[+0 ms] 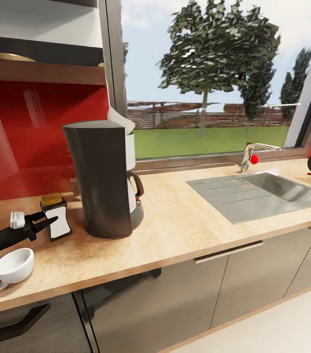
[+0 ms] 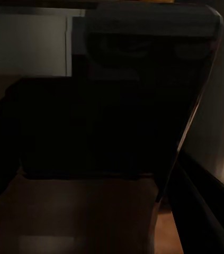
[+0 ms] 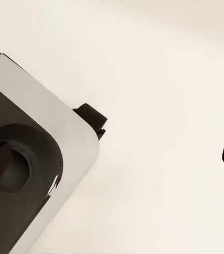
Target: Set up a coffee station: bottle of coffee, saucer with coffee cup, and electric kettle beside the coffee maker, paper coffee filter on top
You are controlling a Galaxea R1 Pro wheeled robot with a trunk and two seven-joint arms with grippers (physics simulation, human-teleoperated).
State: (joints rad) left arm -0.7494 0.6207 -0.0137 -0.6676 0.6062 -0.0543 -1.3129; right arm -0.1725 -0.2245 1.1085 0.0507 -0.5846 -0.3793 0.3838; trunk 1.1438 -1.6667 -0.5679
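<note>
Left gripper point(image 1: 45, 223): fingers spread, tips flanking the upright bottle of coffee point(image 1: 56, 215); firm contact cannot be told. Bottle stood on kitchen countertop point(image 1: 189, 220), just left of coffee maker point(image 1: 104, 179).

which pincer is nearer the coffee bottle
Left. The left pincer has its fingertips right at the bottle on the countertop; the right one's wrist camera faces pale floor.

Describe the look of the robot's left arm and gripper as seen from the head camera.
The left gripper has slim, black, tapering fingers on a black body. A small white ribbed block sits on top behind the fingers, and the black forearm ends in a white section at the frame edge.
</note>
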